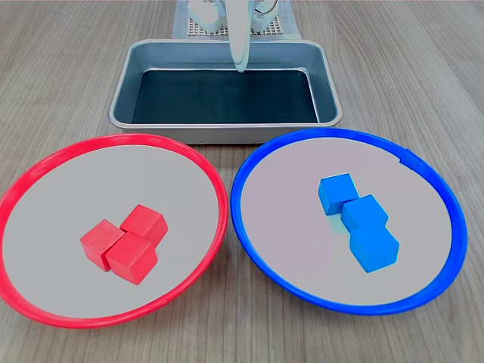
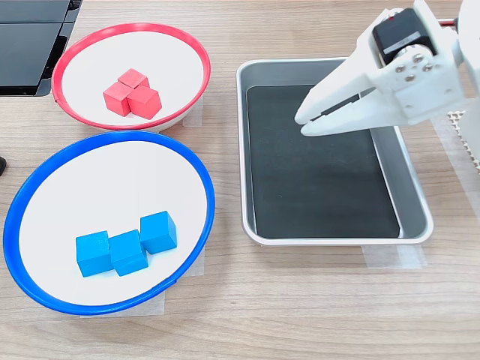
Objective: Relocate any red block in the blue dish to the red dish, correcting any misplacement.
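Three reds: all three red cubes [image 1: 125, 243] are sitting bunched together, touching, inside the red dish [image 1: 45, 170]; same cluster is showing in the second exterior view [image 2: 132, 93].
Blue dish: the blue dish [image 1: 257, 162] is holding only three blue cubes [image 1: 358, 221], touching in a loose row; I'm not seeing any red block in it in either exterior view, so the sorting is looking done already.
Gripper: the gripper [image 2: 306, 124] is hanging over the metal tray [image 2: 244, 150], well apart from both dishes, carrying nothing.
Jaws: looking closed, with just a thin dark slit between them in the second exterior view.
Handling guess: these cubes are looking like small painted wood or plastic, so I'm betting light, rigid, not fragile, maybe a touch slick on the faces.
Where to grab: I'm thinking squeeze two opposite flat faces, coming straight down; with the cluster packed this tight, an outer cube with free sides is looking easiest.
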`<state>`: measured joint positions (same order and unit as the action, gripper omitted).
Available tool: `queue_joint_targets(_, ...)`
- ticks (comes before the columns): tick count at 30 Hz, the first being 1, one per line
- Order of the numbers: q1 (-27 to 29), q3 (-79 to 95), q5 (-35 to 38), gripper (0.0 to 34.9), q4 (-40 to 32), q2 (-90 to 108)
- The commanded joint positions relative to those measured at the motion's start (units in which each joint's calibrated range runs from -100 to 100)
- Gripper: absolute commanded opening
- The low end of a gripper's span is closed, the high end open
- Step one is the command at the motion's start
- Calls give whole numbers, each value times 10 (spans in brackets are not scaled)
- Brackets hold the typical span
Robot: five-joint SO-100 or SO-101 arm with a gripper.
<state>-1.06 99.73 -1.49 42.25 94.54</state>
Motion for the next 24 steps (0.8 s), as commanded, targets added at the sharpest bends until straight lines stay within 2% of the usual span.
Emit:
queue_joint_targets(1,-5,2,0,3,20,26)
queue_joint_targets(10,-2,3,12,3,57,44)
queue_joint_targets(24,-1,3,9,3,57,44)
